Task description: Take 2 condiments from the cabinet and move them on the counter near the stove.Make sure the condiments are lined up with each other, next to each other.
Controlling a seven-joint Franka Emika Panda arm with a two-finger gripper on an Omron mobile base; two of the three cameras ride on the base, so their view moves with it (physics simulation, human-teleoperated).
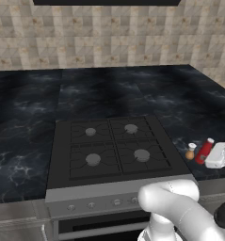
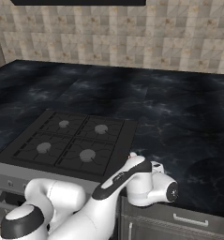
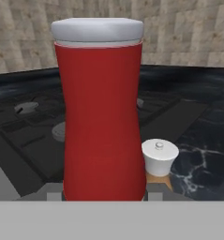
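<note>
- Red bottle (image 3: 99,112) sits between the gripper (image 3: 104,196) tips, near the counter (image 1: 24,141) front edge just right of the stove (image 1: 114,146); grip looks closed on it.
- Orange-brown bottle (image 1: 190,151) stands just beside it.
- Likely light, rigid, smooth plastic; the slim waisted body could slip, so hold mid-body.

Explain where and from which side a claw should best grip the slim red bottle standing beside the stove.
Grip the red bottle across its narrowed waist, below the white cap. Come in level from the counter's front edge. The bottle leans away from the stove, its waist pinches in, and the orange-brown bottle stands close on the stove side, so keep the fingers clear there.
</note>
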